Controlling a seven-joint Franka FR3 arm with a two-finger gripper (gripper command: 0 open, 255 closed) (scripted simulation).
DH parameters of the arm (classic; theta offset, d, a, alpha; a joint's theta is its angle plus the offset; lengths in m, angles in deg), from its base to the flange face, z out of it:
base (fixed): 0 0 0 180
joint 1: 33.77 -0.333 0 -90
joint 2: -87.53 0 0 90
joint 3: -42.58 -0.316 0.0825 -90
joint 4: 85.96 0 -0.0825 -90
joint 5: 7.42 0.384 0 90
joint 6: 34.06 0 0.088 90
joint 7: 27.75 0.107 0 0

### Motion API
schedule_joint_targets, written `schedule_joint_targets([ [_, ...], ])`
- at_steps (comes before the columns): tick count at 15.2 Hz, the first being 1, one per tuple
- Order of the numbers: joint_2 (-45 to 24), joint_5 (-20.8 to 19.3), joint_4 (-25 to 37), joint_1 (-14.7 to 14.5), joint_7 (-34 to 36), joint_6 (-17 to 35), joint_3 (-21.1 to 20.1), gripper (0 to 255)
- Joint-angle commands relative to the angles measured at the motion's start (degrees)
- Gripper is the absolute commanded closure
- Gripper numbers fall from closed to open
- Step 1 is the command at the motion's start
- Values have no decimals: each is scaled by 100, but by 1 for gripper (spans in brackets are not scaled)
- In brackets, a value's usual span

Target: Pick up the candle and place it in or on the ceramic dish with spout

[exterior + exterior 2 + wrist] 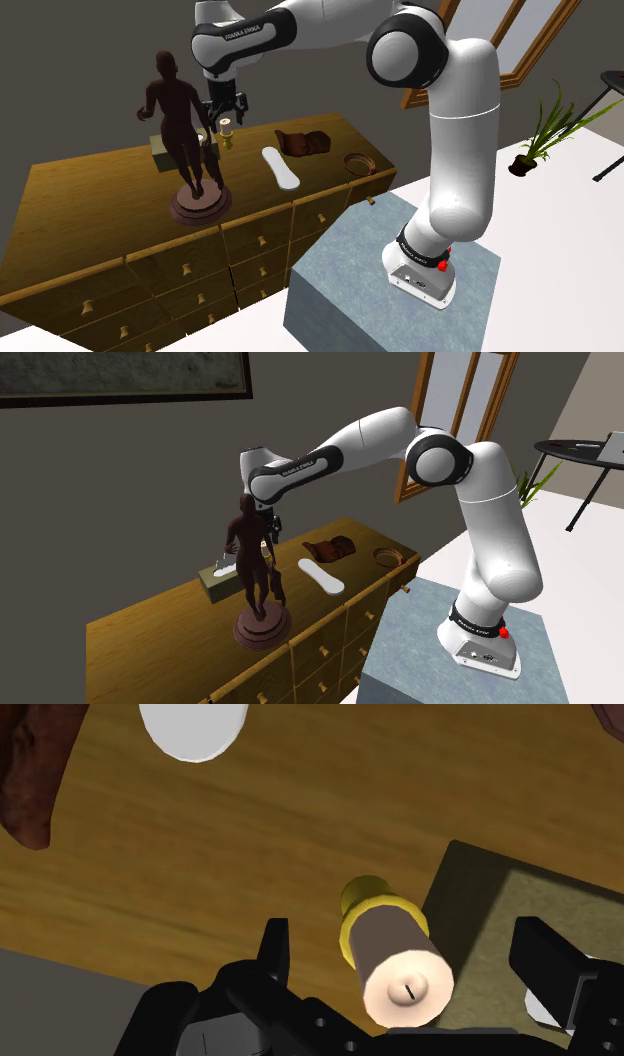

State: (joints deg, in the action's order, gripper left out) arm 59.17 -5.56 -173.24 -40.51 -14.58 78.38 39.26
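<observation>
Right now I have the gripper [408,944] poised straight over the candle [400,969], looking down its length at the wick. The fingers are spread wide, one on each side of the candle and touching it on neither, so nothing is held. I read this as the approach before the grasp.

The candle stands upright in a yellow holder on the wooden dresser [90,200], just beside the edge of an olive box [520,924]. That closeness is why I line the fingers up as I do: one has to come down over the box side, and I judge it could catch there. In the shoulder view the dark brown statue [185,130] stands near on the candle's left, which leaves a top-down entry as the easy way in.

The round brown dish [281,169], which I take for the target, lies apart to the shoulder view's right, flat on the dresser.
</observation>
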Motion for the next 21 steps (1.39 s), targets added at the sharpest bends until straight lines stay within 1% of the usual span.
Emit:
schedule_joint_targets([
  [1, -10, 0, 0, -1, 0, 13, 0, 0],
  [5, -10, 0, 0, -1, 0, 12, 0, 0],
  [6, -10, 0, 0, -1, 0, 12, 0, 255],
  [15, -10, 0, 0, -1, 0, 13, 0, 255],
  [21, 120, 1, 267, 1, 16, -384, -3, 255],
])
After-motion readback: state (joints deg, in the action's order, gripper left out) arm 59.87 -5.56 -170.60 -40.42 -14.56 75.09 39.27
